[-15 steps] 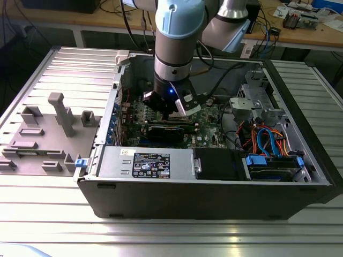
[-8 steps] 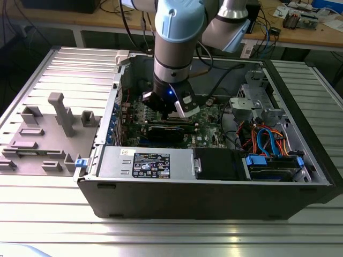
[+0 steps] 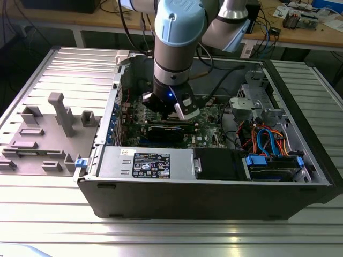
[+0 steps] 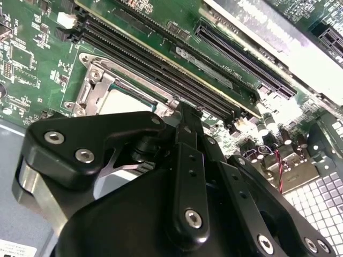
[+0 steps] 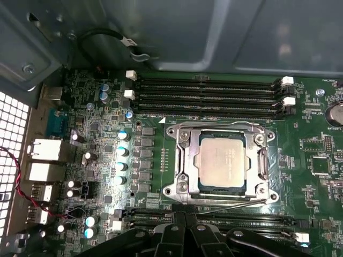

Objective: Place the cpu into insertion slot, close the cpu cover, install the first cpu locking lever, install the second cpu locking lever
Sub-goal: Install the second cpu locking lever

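The cpu [image 5: 221,160] already sits in the insertion slot [image 5: 188,160] with the cpu cover [image 5: 262,160] down around it, while the claw [image 5: 185,222], fingers pressed together and holding nothing, hovers just beside the socket's near edge.

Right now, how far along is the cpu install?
Done: the cpu sits in the insertion slot, and the cpu cover looks closed around it. In hand: the end effector hovers at the socket's edge. I cannot tell whether either locking lever is latched.
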`<action>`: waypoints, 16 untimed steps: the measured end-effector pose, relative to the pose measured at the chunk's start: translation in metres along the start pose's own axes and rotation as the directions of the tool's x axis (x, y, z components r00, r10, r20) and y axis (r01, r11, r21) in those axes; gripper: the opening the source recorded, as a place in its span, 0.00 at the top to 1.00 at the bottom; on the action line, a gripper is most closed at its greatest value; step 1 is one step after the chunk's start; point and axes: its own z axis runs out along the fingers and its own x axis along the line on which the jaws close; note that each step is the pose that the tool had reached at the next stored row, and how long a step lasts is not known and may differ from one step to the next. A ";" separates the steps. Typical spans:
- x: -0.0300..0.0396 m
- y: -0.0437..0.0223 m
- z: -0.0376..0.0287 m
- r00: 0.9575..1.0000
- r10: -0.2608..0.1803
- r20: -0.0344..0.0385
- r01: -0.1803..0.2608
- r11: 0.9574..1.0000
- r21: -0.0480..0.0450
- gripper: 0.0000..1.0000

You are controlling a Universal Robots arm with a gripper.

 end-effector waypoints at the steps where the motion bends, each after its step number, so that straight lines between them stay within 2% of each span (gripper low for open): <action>1: 0.0000 -0.0003 0.0011 1.000 0.000 0.000 0.000 1.000 -0.002 0.89; 8: 0.0015 -0.0024 0.0101 1.000 0.000 0.000 0.000 1.000 -0.007 0.89; 11: 0.0018 -0.0037 0.0113 1.000 0.000 0.001 0.001 1.000 -0.013 0.89; 13: 0.0027 -0.0065 0.0108 1.000 -0.001 0.001 0.001 1.000 -0.022 0.89; 16: 0.0036 -0.0075 0.0111 1.000 -0.001 0.001 0.001 1.000 -0.027 0.89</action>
